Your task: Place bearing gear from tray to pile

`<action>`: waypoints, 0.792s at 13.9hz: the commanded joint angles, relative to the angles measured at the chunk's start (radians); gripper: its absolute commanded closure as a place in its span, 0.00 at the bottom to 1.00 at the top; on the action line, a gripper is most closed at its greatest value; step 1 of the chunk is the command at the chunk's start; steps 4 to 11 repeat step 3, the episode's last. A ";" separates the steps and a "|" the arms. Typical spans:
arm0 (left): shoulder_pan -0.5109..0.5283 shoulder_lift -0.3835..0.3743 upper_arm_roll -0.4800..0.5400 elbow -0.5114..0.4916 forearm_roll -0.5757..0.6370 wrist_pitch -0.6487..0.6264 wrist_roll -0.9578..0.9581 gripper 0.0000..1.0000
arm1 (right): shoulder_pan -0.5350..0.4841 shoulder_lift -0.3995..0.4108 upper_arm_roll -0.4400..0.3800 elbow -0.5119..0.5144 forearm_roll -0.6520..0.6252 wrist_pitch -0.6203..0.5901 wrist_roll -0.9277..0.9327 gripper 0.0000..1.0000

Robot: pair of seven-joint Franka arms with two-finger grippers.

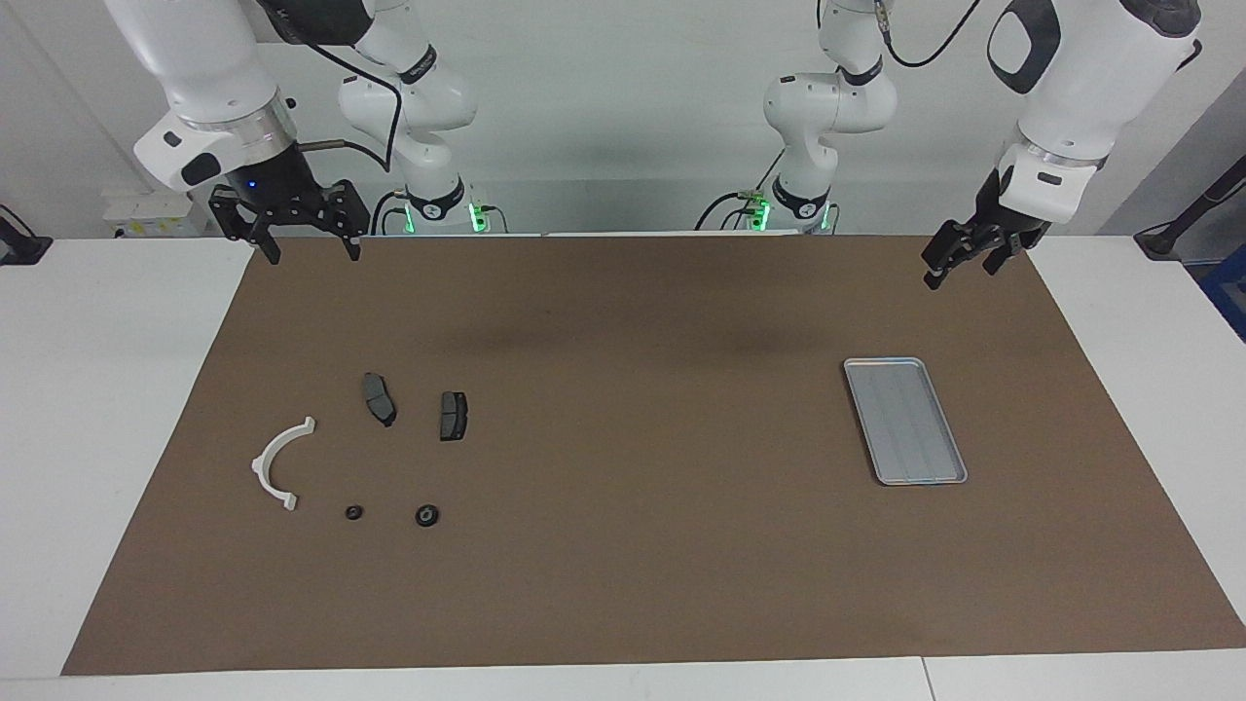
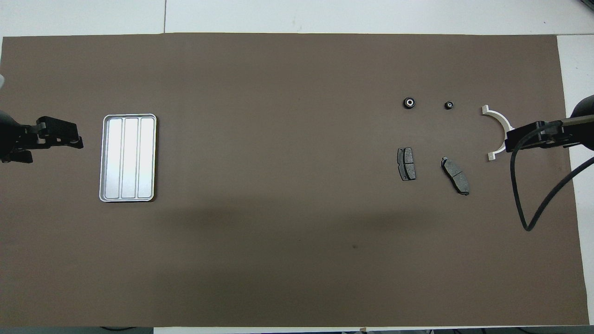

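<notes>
two claws hang spread and empty above the desk's right and left ends, right claw point(image 1: 304, 248) and left claw point(image 1: 959, 263). on the desk: two brake pads point(image 1: 379, 398), one bare tray point(image 1: 904, 421), one white bracket point(image 1: 277, 463), then two bearing gears point(image 1: 426, 515).

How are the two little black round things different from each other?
The bigger round part is wider than the smaller round part. The bigger one lies beside the smaller one, farther from the white curved bracket, while the smaller one sits close to the bracket. Both are dark rings with a pale centre, both lie flat on the brown mat, apart from each other, and both are farther from the robots than the two brake pads.
</notes>
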 commanded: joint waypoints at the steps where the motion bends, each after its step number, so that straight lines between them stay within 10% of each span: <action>1: 0.002 -0.024 0.000 -0.019 -0.008 0.003 0.007 0.00 | -0.008 0.001 0.003 -0.007 0.020 0.007 -0.021 0.00; 11: 0.002 -0.024 0.000 -0.019 -0.008 0.001 0.007 0.00 | -0.006 0.002 0.003 -0.006 0.020 0.007 -0.021 0.00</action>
